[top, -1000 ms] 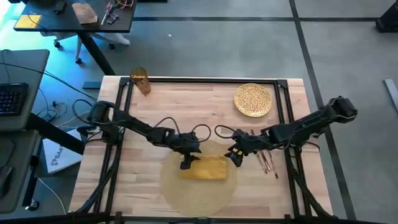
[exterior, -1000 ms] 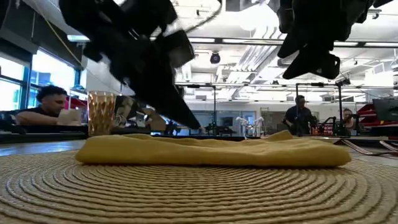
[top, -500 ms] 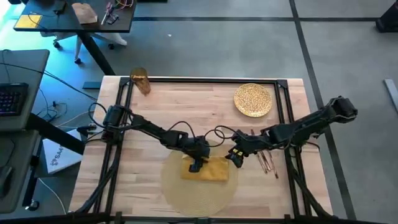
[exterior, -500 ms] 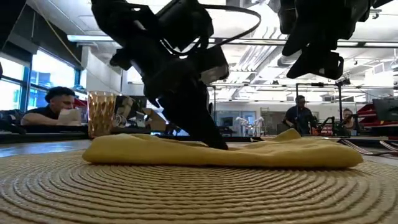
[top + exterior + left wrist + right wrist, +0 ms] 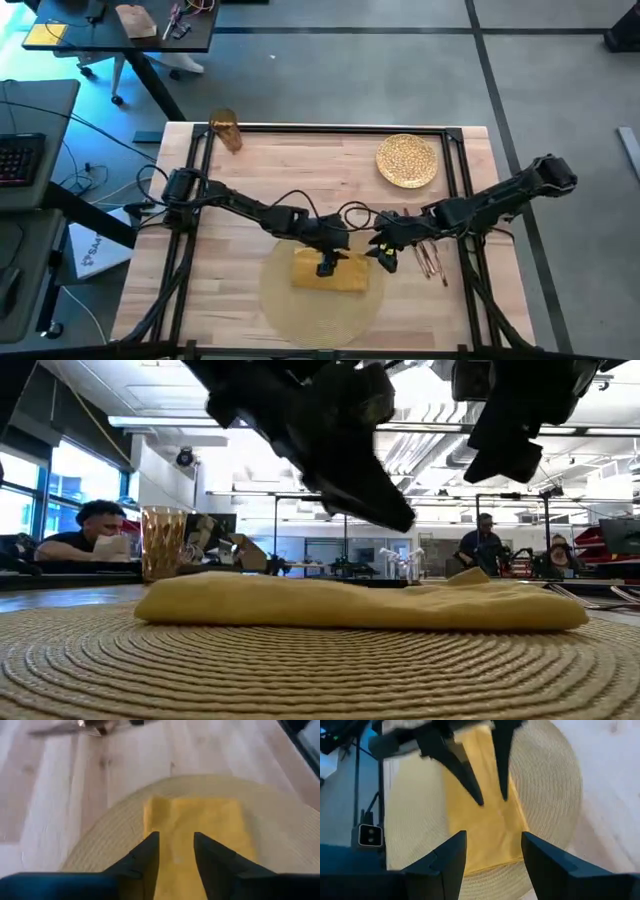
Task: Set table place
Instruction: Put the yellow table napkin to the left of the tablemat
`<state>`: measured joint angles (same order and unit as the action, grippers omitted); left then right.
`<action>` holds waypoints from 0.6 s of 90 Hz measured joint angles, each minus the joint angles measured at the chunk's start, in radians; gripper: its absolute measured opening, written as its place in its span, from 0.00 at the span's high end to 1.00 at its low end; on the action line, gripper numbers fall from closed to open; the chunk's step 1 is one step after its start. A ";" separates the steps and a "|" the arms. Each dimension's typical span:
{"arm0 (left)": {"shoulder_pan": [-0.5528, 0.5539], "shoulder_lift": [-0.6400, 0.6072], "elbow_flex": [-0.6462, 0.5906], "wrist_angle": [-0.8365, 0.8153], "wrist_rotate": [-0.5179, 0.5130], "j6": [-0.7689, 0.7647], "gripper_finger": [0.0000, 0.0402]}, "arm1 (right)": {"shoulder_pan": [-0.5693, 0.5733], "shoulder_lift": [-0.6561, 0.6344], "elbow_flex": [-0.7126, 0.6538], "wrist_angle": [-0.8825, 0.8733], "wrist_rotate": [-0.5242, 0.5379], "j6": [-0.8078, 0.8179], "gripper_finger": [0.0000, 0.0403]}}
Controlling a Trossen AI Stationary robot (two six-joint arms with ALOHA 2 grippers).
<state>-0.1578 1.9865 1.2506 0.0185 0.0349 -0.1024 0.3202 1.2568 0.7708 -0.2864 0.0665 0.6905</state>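
The large round tan woven placemat [image 5: 320,290], coiled in concentric ridges, lies at the near edge of the light butcher-block wooden tabletop [image 5: 300,180]. The soft yellow folded napkin [image 5: 328,272], rectangular, rests flat on it. My left hand [image 5: 325,265] hovers over the napkin, fingers parted, grasping nothing. My right hand [image 5: 385,258] hangs beside the napkin's end, fingers spread, empty.

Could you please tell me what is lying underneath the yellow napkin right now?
The yellow napkin lies flat on the round woven placemat, which rests on the wooden table. The weave shows all around it; whatever sits directly beneath the folded cloth is covered.
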 joint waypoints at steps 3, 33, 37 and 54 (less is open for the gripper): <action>0.002 0.010 0.002 0.002 0.000 -0.015 0.67 | 0.000 -0.015 0.000 -0.007 0.000 -0.016 0.57; 0.001 0.080 0.001 -0.070 -0.004 -0.005 0.59 | 0.000 -0.196 0.000 -0.156 0.078 -0.038 0.57; -0.001 0.083 0.001 -0.075 -0.002 0.000 0.62 | 0.000 -0.215 0.000 -0.167 0.095 -0.043 0.57; -0.012 0.096 0.003 -0.097 -0.008 0.000 0.78 | 0.001 -0.260 0.000 -0.222 0.133 -0.036 0.57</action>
<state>-0.1696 2.0823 1.2537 -0.0788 0.0273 -0.1020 0.3210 0.9969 0.7708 -0.5088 0.1993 0.6548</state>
